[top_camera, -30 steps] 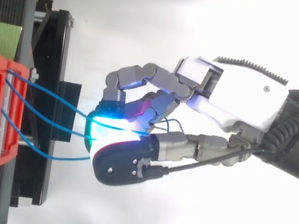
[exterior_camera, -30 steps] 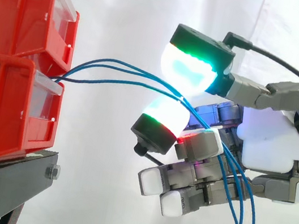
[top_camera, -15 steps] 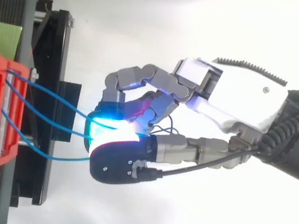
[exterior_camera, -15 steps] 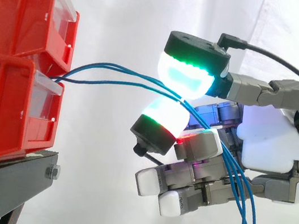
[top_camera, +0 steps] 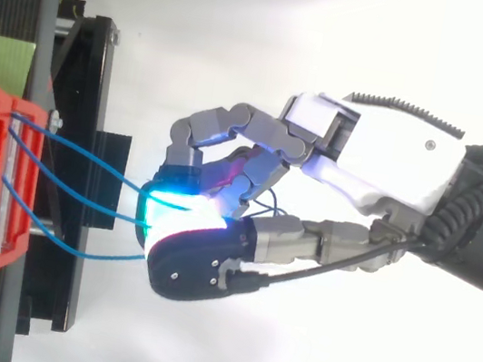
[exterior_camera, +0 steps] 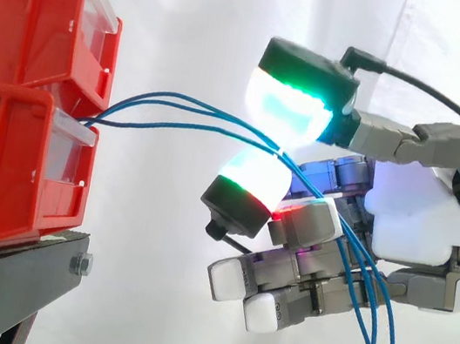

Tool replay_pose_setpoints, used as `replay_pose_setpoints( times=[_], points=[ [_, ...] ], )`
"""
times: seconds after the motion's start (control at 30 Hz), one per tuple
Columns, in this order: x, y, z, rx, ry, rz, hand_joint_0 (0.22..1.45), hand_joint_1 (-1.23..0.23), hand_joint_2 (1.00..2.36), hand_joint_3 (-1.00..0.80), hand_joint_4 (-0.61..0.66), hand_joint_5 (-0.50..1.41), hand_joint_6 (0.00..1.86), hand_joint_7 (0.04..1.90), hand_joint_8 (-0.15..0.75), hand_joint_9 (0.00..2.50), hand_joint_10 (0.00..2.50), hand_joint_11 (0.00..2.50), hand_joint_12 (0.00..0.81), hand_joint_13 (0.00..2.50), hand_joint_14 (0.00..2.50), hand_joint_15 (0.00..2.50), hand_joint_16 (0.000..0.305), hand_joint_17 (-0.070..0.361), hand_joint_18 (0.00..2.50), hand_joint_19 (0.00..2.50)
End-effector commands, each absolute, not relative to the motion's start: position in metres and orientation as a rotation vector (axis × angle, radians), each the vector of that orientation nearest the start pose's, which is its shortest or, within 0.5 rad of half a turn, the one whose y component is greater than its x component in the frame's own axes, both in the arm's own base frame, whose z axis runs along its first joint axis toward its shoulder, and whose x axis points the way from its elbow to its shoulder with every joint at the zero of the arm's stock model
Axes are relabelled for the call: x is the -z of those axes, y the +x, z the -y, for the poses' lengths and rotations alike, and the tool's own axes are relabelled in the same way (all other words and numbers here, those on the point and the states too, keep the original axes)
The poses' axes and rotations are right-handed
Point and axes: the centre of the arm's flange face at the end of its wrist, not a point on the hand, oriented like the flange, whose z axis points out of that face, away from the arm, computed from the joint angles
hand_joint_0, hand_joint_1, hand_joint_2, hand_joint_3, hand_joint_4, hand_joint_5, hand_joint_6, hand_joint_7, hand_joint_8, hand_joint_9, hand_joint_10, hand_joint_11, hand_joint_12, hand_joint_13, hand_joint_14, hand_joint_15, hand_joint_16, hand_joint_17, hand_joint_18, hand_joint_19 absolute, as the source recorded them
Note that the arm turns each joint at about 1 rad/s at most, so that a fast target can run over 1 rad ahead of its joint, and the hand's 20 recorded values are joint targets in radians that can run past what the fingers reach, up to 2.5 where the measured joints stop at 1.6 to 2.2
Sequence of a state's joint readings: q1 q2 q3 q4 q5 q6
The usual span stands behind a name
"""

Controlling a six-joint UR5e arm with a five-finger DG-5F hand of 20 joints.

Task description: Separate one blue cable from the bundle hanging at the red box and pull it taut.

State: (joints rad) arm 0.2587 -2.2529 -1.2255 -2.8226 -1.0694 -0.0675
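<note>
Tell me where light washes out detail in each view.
Side view: the white-green glowing fingertip pads of the grey-and-white robot hand bleach to white at their centres; top view: cyan glow floods the spot where the thin blue cables enter the hand.

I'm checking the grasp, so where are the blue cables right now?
In the side view, the blue cables run from the red bins at left to the hand at right, passing between its glowing fingers.
</note>
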Motion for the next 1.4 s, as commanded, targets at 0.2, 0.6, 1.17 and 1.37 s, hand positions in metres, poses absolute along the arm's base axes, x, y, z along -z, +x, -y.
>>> replay_pose_setpoints(
  times=[0.2,0.6,1.17,1.37],
  points=[
    [-0.2611,0.7460,-0.0105,-0.966,1.277,-1.083,0.63,-0.77,1.02,-0.17,0.17,-0.18,0.93,1.36,0.347,1.04,0.02,1.13,0.391,0.74,0.02,0.64,0.049,0.110,0.62,0.62],
    [-0.2611,0.7459,-0.0104,-0.965,1.278,-1.082,0.59,-0.52,1.01,-0.39,0.22,-0.16,0.92,1.35,0.360,1.08,0.02,1.13,0.388,0.74,0.02,0.65,0.049,0.110,0.62,0.62],
    [-0.2611,0.7460,-0.0107,-0.968,1.277,-1.084,0.64,-0.76,1.02,-0.18,0.17,-0.17,0.94,1.35,0.351,1.09,0.02,1.19,0.385,0.79,0.02,0.66,0.049,0.110,0.69,0.64],
    [-0.2611,0.7460,-0.0107,-0.968,1.277,-1.084,0.64,-0.74,1.02,-0.27,0.19,-0.17,0.93,1.36,0.354,1.10,0.02,1.19,0.385,0.80,0.02,0.67,0.049,0.111,0.69,0.64]
  ],
)
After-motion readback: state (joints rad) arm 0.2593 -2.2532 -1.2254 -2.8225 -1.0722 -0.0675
